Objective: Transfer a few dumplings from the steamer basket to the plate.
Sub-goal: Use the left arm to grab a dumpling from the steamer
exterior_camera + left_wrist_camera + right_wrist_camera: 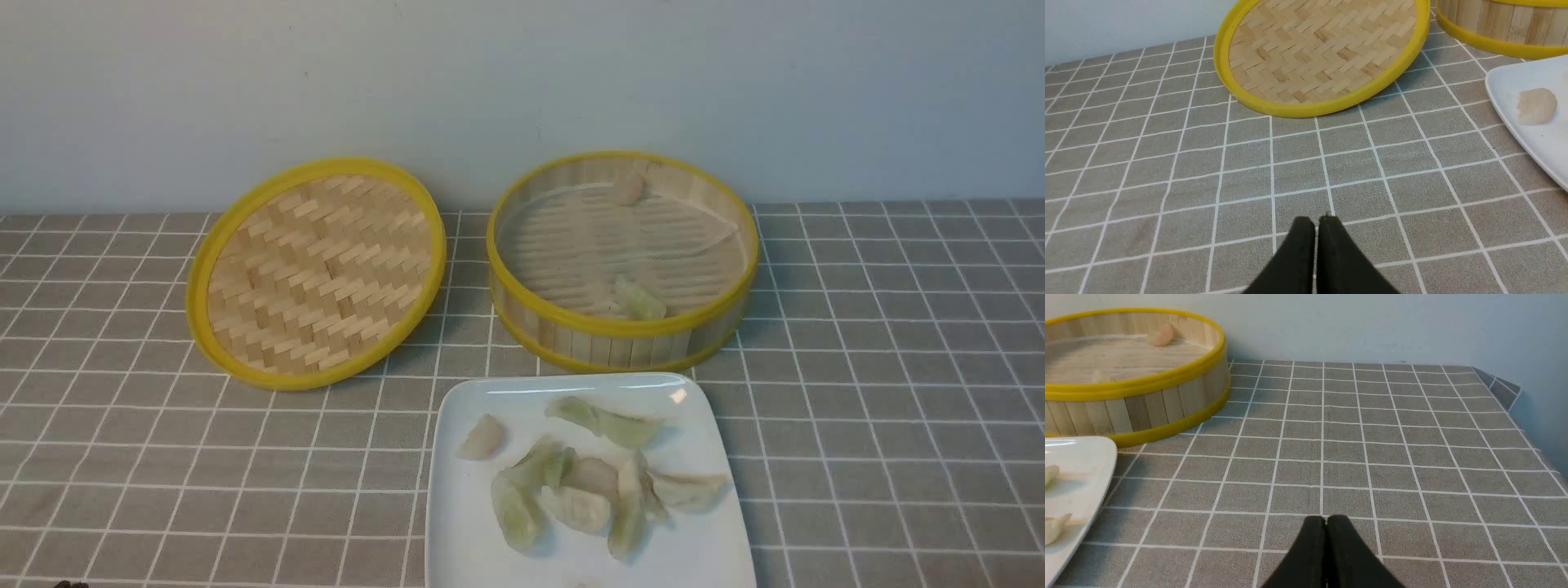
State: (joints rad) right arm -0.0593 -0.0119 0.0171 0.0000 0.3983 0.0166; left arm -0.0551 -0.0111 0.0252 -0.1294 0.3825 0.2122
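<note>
Green dumpling [639, 300], steamer basket [620, 327] 6 o'clock: likely soft, slippery, tearable; pinch mid-body gently. Left fingers [1298, 257], right fingers [1310, 555] closed, empty.

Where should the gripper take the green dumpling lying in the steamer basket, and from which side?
Pinch the green dumpling across its middle from above: it lies low by the near wall of the steamer basket, which likely blocks a side approach.
</note>
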